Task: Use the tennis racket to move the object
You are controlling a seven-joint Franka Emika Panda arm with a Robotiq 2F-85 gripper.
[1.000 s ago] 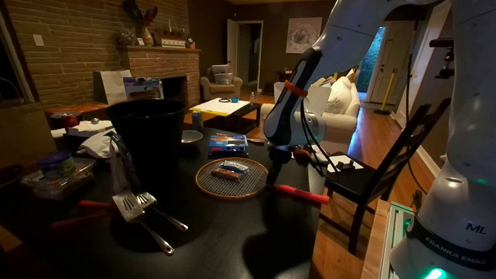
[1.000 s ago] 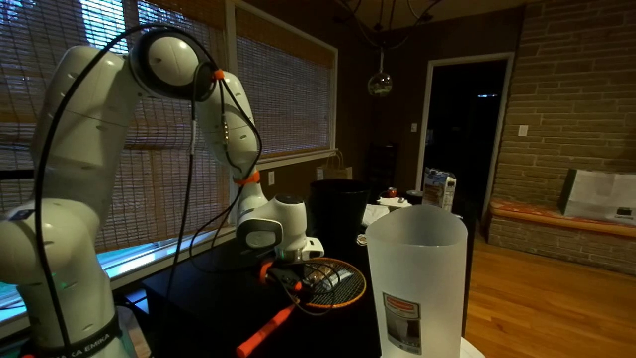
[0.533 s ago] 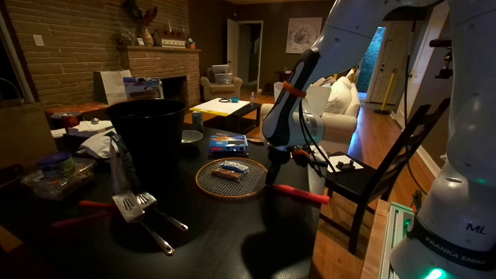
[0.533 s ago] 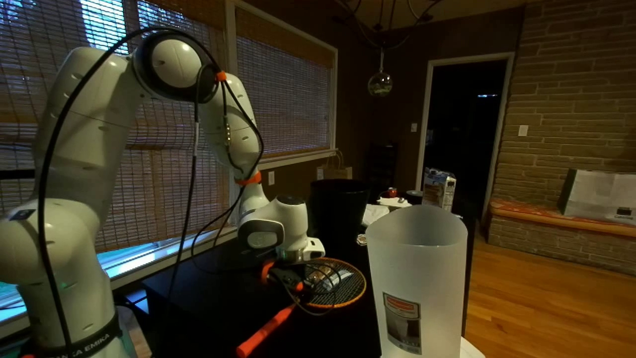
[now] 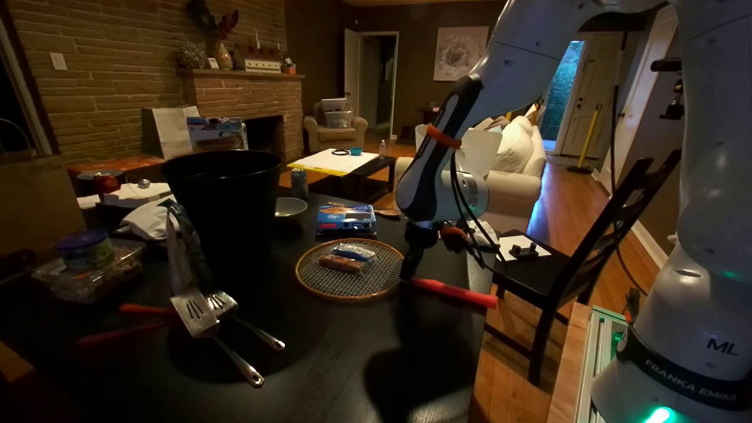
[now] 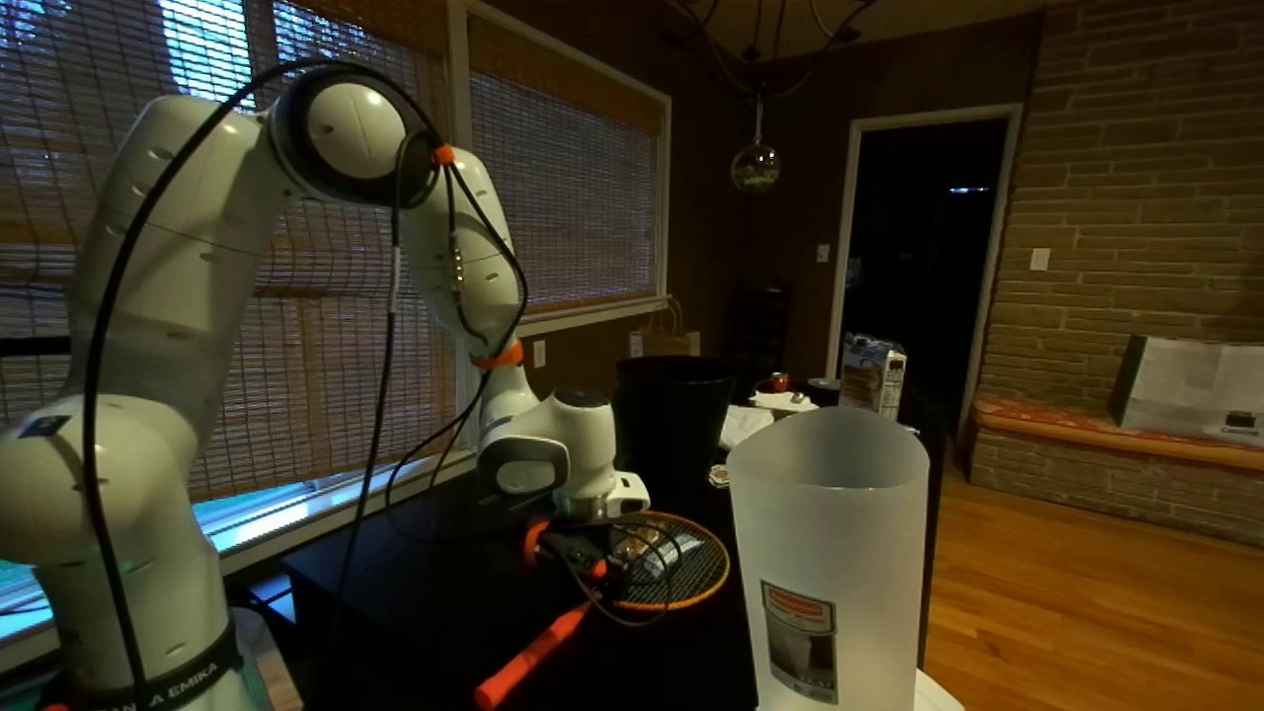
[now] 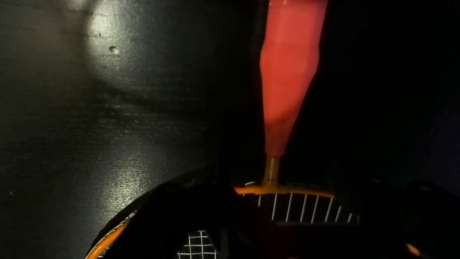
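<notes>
The tennis racket (image 5: pixel 352 289) lies flat on the dark table, its red handle (image 5: pixel 455 292) pointing toward the robot's base. On its netting rests the object (image 5: pixel 341 264), a small reddish-brown packet, beside a similar bluish-silver packet (image 5: pixel 356 252). My gripper (image 5: pixel 406 274) points down at the racket's throat, where hoop and handle join. In the wrist view the dark fingers of the gripper (image 7: pixel 282 182) stand apart, with the racket's thin shaft (image 7: pixel 272 171) between them and a gap on each side. The fingertips are mostly lost in shadow. Both packets are out of the wrist view.
A tall black bin (image 5: pixel 220 229) and metal spatulas (image 5: pixel 197 314) stand and lie beyond the hoop. A blue box (image 5: pixel 346 219) and a bowl (image 5: pixel 291 207) are behind it. A translucent bin (image 6: pixel 834 553) rises close by the racket in an exterior view.
The gripper has shifted slightly away from the base, toward the hoop. Over the last half second the racket has slid a little the same way, both packets staying on it.
</notes>
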